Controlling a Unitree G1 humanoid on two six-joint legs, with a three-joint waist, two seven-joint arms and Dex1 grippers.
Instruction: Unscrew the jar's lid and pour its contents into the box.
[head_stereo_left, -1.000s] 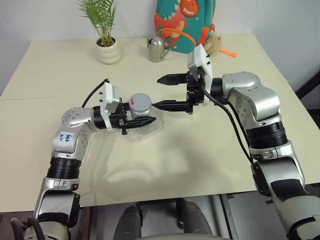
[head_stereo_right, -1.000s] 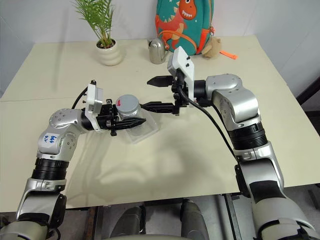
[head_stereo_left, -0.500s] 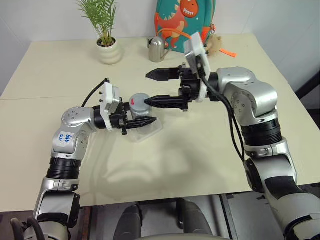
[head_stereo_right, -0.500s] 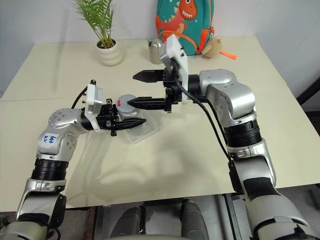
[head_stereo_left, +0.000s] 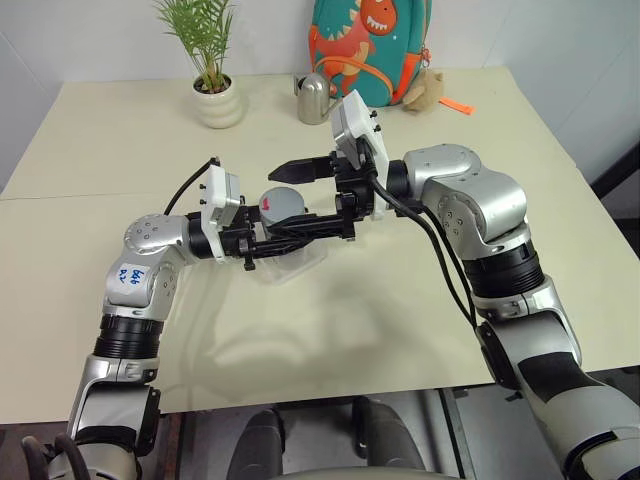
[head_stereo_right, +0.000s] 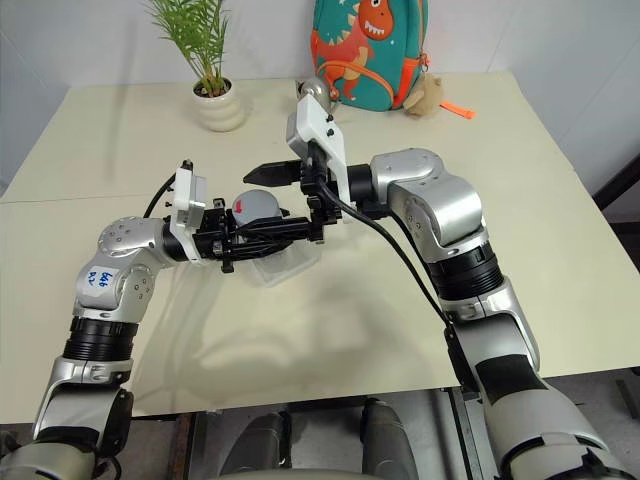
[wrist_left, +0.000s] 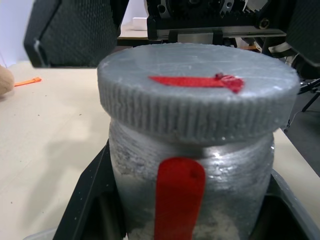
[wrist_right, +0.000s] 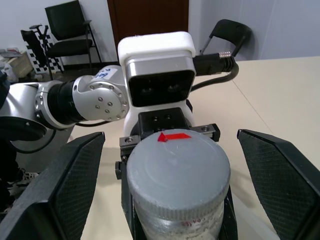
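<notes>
A cream table (head_stereo_left: 420, 300) holds the scene. Just above its middle, the left gripper (head_stereo_left: 290, 240) is clamped around the body of a small silvery jar (head_stereo_left: 283, 212), holding it upright. The jar's grey lid (wrist_left: 197, 90), marked with a red strip, is screwed on. In the left wrist view a second red strip runs down the jar's side. Directly under the jar, a shallow clear plastic box (head_stereo_left: 293, 266) sits on the table.

The right gripper (head_stereo_left: 300, 198) reaches toward the jar from the opposite side with its two black fingers spread wide, one on either side of the lid, neither touching it.

Beyond the jar, along the table's far edge, stand a potted plant (head_stereo_left: 211, 60), a steel watering can (head_stereo_left: 314, 98) and a green dinosaur backpack (head_stereo_left: 372, 45).
</notes>
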